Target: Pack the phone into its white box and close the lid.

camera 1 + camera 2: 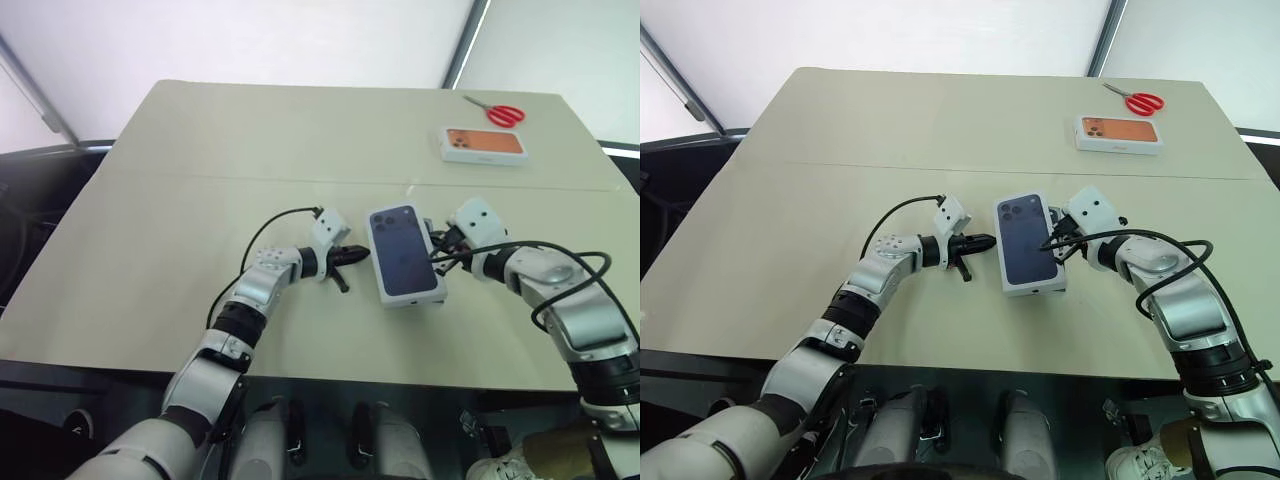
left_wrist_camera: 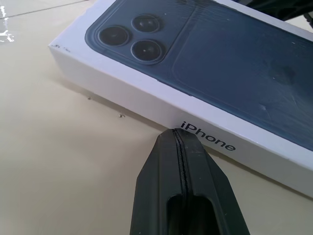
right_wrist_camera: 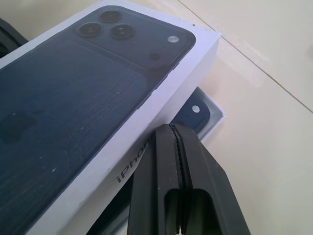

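Observation:
The lid (image 1: 403,250), white with a dark navy phone picture on top, lies in the middle of the table. It sits askew and tilted over the white box (image 3: 216,116). A corner of the navy phone (image 3: 193,116) peeks out of the box beneath the lid. My left gripper (image 2: 177,133) is shut with nothing in it, its tip at the lid's long side wall that reads "iPhone". My right gripper (image 3: 172,128) is also shut and empty, its tip against the lid's opposite side wall. Both grippers flank the lid (image 1: 1025,240), one on each side.
A second white box with an orange phone picture (image 1: 484,144) lies at the table's far right, with red-handled scissors (image 1: 497,112) just behind it. The beige table (image 1: 180,230) stretches wide to the left and behind; its front edge is close below the grippers.

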You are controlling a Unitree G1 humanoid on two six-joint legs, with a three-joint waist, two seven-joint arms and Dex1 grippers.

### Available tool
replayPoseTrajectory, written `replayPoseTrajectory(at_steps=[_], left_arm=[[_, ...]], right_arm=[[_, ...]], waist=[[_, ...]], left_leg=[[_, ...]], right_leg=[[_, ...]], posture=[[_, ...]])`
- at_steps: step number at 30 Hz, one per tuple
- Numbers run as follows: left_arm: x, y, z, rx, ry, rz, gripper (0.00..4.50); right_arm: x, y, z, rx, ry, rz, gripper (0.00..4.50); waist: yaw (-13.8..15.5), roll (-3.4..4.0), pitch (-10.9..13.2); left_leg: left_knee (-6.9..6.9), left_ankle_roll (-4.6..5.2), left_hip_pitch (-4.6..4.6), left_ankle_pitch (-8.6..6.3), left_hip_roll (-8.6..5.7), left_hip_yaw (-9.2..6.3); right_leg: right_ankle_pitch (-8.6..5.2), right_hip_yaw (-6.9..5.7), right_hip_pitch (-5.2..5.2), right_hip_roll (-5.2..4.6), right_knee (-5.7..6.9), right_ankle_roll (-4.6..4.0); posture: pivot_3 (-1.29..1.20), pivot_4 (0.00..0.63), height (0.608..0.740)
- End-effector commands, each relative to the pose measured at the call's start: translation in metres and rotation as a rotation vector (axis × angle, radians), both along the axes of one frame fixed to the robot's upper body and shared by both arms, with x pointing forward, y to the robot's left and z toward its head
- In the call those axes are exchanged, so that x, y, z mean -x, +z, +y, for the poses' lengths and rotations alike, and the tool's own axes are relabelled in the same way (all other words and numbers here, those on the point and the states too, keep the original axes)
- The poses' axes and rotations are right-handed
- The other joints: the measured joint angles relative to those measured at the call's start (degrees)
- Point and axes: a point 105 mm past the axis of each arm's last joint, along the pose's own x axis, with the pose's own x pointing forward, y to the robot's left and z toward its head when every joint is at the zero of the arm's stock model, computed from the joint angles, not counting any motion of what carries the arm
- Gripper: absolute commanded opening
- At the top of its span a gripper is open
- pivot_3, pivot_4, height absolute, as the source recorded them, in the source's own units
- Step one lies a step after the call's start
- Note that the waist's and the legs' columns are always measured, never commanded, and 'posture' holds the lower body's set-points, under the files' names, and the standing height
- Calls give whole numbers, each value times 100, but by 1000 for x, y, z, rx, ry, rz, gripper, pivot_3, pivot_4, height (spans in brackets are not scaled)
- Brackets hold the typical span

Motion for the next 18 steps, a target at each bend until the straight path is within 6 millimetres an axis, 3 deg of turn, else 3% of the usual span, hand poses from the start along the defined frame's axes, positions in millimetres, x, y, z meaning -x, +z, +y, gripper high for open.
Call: replayPoseTrajectory(at_steps=[1, 12, 18], left_arm=[[-2, 17, -16, 27, -24, -50, 0], [-8, 23, -28, 35, -28, -63, 0], [-11, 21, -27, 25, -14, -53, 0]], right_arm=[[3, 10, 3, 2, 21, -36, 30], [0, 0, -14, 63, -39, -35, 30], [-1, -1, -8, 55, -36, -35, 30]], waist=[[2, 0, 0], [-9, -1, 1], [-10, -1, 1]], left_leg=[[0, 0, 0, 0, 0, 0], [0, -1, -1, 1, 0, 0], [0, -1, -2, 1, 1, 0]], right_leg=[[0, -1, 0, 0, 0, 0], [0, -7, -1, 5, 0, 1], [0, -7, -2, 6, 0, 1]], posture=[[0, 150, 738], [0, 150, 738], [0, 150, 738]])
